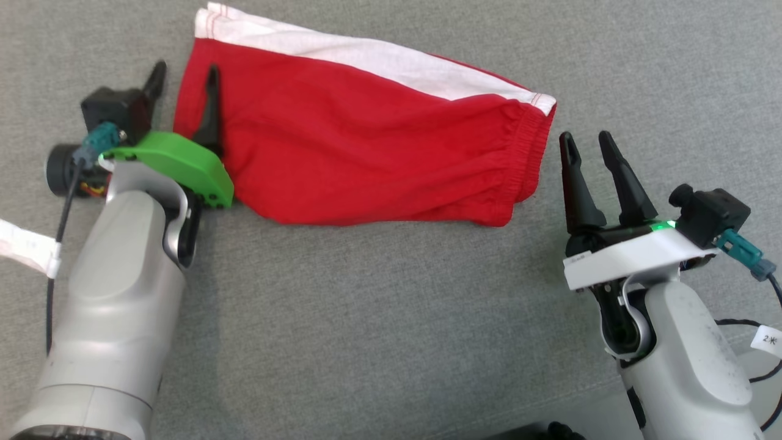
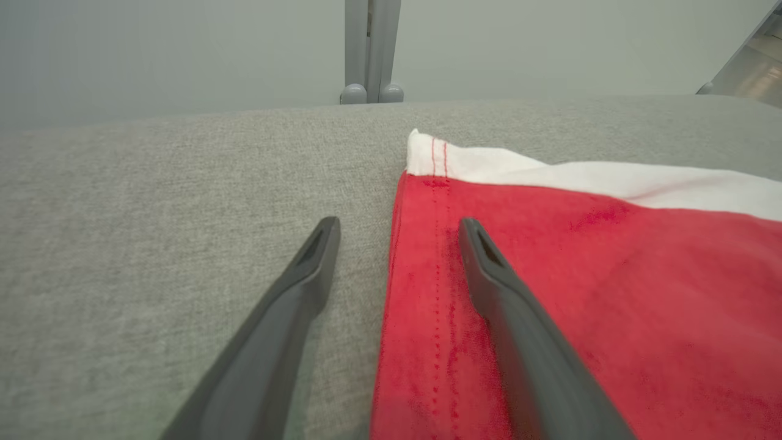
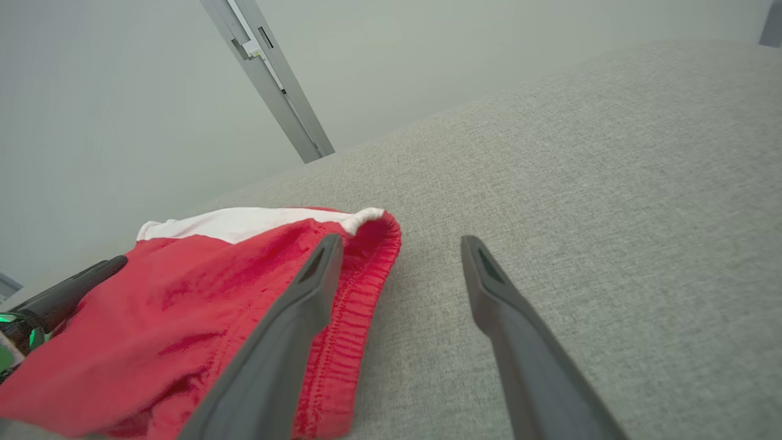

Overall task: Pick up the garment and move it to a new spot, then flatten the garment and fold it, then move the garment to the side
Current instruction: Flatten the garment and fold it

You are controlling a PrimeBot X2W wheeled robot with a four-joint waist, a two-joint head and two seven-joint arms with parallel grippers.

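- Head view: the garment point(image 1: 366, 140), a pair of red shorts with a white band point(image 1: 379, 58) along the far edge, lies fairly flat across the grey cloth-covered counter point(image 1: 366, 318), between the two arms.
- The left claw point(image 1: 183, 85) stands with its fingers apart, straddling the shorts' left hem. One finger is over the red cloth and the other over bare counter, and nothing is gripped.
- The right claw point(image 1: 588, 162) is also spread wide and empty. It sits just beside the gathered elastic waistband point(image 1: 526, 156) at the shorts' right end. The right wrist view suggests its left finger overlaps that edge, though I cannot tell if it touches.
- Handling, as I judge it: the cloth is light, thin and limp. It will sag and bunch as soon as it is lifted, and it should drag rather than slide on the rough cloth cover.
- There is nothing fragile here. The risk is catching only the top layer and pulling the layers apart.
- Best holds are the two ends. The stitched hem point(image 2: 437, 256) on the left is doubled and firm, and the waistband on the right is thick and ribbed, so it should not slip.
- Pinching both ends through all layers and keeping them taut should carry the shorts flat.
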